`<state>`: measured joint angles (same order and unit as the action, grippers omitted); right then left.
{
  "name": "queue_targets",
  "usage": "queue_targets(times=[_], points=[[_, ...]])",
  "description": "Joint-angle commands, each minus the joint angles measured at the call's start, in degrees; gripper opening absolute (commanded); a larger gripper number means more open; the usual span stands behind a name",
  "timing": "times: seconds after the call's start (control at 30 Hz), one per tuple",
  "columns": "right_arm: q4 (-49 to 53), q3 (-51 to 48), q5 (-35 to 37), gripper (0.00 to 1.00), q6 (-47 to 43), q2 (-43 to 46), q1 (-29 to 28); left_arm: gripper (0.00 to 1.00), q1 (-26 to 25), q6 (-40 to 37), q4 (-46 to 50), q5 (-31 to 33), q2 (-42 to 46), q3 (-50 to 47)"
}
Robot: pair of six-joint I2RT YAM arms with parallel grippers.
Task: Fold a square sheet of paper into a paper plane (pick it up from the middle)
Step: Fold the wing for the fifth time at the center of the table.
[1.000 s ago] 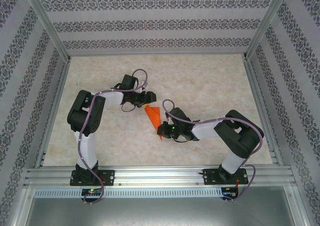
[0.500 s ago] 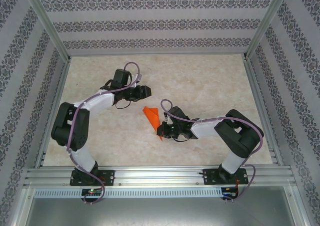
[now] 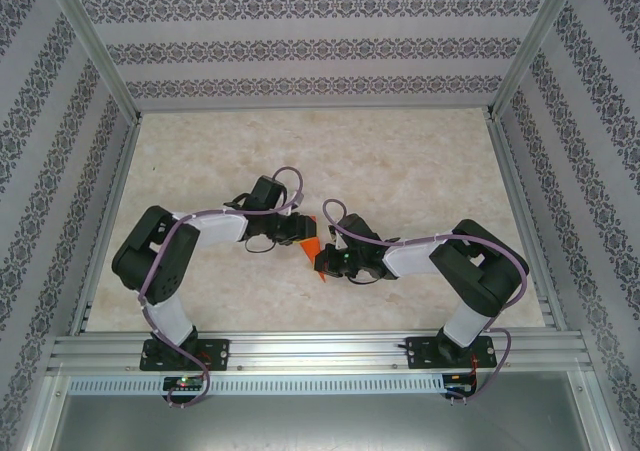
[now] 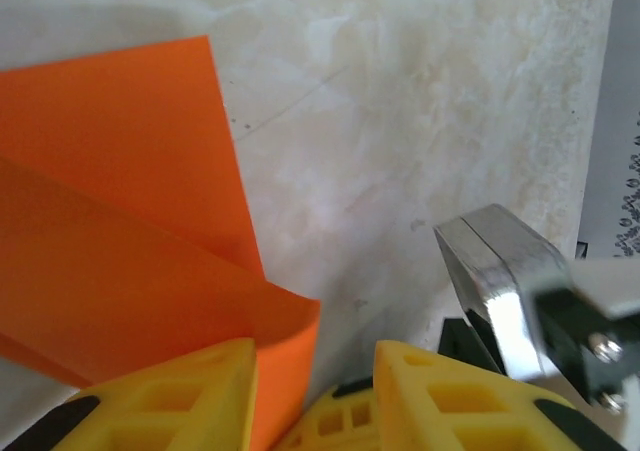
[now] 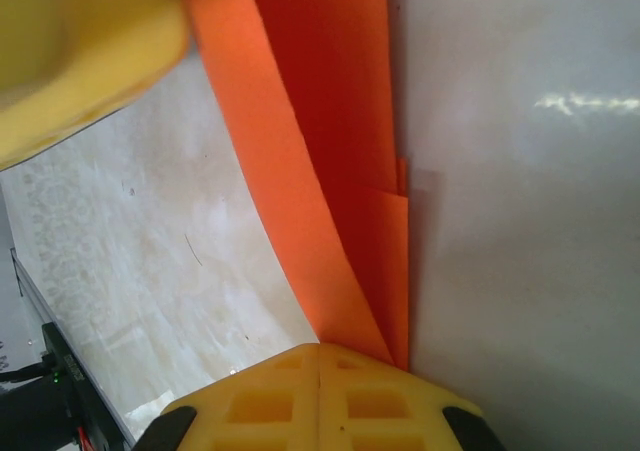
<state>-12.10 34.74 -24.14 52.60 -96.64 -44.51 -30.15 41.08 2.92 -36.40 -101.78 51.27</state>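
Pinching orange sheet [image 5: 330,121] in closed right claw [image 5: 320,351], left claw [image 4: 315,359] part-open astride its curl, outline cropped

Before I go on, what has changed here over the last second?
The left gripper drew back toward the far side, off the orange sheet, then came back down to it; its fingers now straddle a raised curl of the sheet, a gap still showing. The right gripper stayed shut on the sheet's near end; the sheet lies about where it was.
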Motion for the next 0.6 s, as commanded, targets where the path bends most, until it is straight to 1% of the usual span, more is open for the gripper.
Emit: queue_targets(times=[0.0,0.2,0.43,0.57], points=[[7.0,-2.3,1.6,0.00,0.3,-2.5,-0.6,0.37,-0.3,1.0,-4.5,1.7,-2.9,0.4],[6.7,-2.3,1.3,0.00,0.7,-2.4,-0.8,0.36,-0.3,0.5,-2.0,4.5,-6.0,0.7],[6.2,-3.3,0.6,0.06,1.7,0.7,-2.0,0.34,-0.3,0.1,1.6,7.6,-8.2,1.3],[6.8,-3.8,0.5,0.06,2.0,0.8,-2.5,0.33,-0.3,0.2,2.1,8.6,-8.5,1.3]])
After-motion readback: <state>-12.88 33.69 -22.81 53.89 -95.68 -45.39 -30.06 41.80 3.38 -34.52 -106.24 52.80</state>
